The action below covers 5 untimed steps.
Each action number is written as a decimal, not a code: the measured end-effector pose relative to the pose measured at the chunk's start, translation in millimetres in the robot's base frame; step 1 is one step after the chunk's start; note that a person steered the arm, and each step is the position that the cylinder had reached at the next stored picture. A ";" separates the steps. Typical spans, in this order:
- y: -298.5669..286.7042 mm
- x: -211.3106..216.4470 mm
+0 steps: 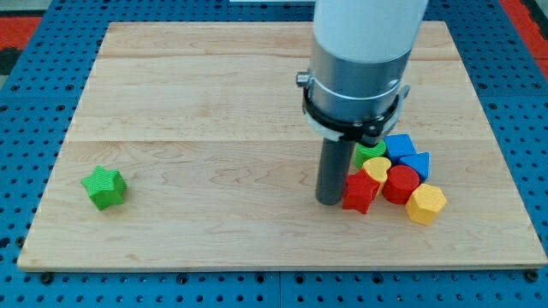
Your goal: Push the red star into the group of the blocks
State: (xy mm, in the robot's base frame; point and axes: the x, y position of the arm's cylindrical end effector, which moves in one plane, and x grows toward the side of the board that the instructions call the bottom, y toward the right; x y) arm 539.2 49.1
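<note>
one view, looking down at a wooden board (214,128) on a blue pegboard (26,128). arm body (360,60) comes in from the view's top, white upper part, grey collar, dark rod below. no pincer on this arm, just the rod, so nothing to be apart or clamped. my tip (329,202) sits on the board just at the view's left of the red star (360,192), touching or nearly touching it, can't tell which.

red star is at the left edge of the block cluster, right of board centre toward the view's bottom. it touches the yellow heart (376,168) above it and looks pressed against the red cylinder (400,184) on its right. yellow hexagon (425,204) is at the cluster's lower right, against the red cylinder. green block (370,151) sits behind the yellow heart, shape partly hidden by the rod. blue cube (400,145) at the cluster's top, another blue block (417,163) just right of it, shape unclear.

green star (104,187) alone, far off at the view's left, well apart from everything.
</note>
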 end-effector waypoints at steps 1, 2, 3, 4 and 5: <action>-7.9 0.5; 24.7 -14.3; 47.9 -6.5; 25.6 7.2; 21.5 35.6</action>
